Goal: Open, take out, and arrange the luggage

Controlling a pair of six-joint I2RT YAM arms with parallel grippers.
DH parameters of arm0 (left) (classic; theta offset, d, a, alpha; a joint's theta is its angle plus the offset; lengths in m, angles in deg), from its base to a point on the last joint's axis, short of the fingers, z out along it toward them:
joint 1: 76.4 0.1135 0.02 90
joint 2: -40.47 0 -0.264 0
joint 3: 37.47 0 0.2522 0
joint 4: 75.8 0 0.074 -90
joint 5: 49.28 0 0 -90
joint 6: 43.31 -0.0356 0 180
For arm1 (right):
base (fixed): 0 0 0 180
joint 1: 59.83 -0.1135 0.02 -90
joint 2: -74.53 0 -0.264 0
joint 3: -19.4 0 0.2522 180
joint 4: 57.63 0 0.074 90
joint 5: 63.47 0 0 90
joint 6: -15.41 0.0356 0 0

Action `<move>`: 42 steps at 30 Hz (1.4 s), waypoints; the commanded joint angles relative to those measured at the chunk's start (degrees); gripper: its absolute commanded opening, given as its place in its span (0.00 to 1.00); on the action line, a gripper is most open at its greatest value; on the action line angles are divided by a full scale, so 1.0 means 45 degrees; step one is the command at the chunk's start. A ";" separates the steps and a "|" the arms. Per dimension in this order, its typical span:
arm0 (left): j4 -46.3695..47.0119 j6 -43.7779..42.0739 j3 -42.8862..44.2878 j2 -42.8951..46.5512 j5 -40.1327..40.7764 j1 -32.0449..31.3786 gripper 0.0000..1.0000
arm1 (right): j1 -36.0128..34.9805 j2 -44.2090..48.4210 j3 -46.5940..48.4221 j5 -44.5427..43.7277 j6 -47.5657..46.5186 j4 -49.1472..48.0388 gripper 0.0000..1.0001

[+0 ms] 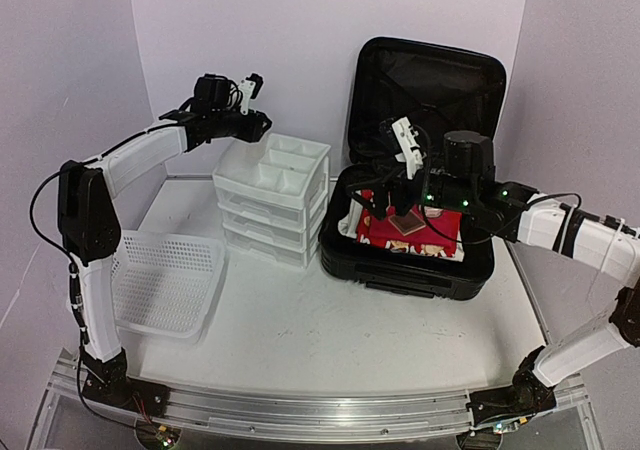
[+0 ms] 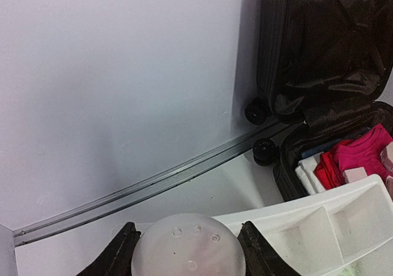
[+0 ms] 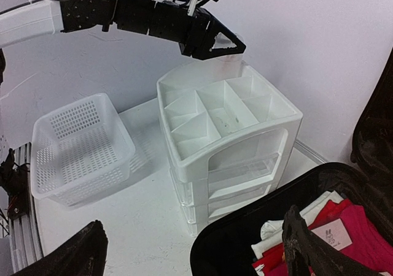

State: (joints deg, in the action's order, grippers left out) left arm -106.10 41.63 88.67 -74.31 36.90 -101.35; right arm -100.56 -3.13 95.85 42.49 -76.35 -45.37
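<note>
Left gripper [image 1: 258, 122] is clenched on a frosted, translucent, dome-shaped round plastic piece [image 2: 188, 251], held above the back edge of the small white plastic drawer unit [image 1: 272, 205] with its divided top tray. Right gripper [image 1: 393, 205] is released with jaws spread wide, hanging right of the drawer unit over the packed half of the large black ribbed hard-shell suitcase [image 1: 405, 270]. The suitcase sits just right of the drawer unit, open, with its lid upright toward the wall and its base flat on the white table [image 1: 300, 340].

Risks:
- The dome is smooth and curved and pinched only at its sides. It could slip out if lowered fast, miss the tray compartments and roll off.
- The right jaws are wide over soft folded red and pink cloth [image 1: 385, 232]. A deep plunge likely grabs several layers or snags the slack black lining.
- An arm knock could tip the lid.

Textures: rigid glossy drawer plastic, limp wrinkled lining, hard little caster wheels [image 2: 256, 112]. A white perforated plastic basket [image 1: 165, 285] lies left of the drawer unit.
</note>
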 commanded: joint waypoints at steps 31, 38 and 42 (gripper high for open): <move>-0.1455 0.2570 -0.0893 0.4131 0.0445 0.0302 0.99 | 0.1110 0.0619 0.0343 -0.2016 -0.0229 0.2811 0.98; -0.1695 0.4489 -0.4657 0.7631 -0.1798 0.0543 0.99 | 0.3703 -0.0300 0.0824 -0.1859 0.1817 0.5371 0.98; -0.1847 0.5175 -0.6236 0.8726 -0.2987 0.0544 0.99 | 0.4388 -0.1593 0.1686 -0.1159 0.2989 0.6961 0.98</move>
State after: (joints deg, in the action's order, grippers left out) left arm -112.72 60.01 66.16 -36.72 31.35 -98.83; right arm -82.47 -5.65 98.37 34.84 -69.77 -22.46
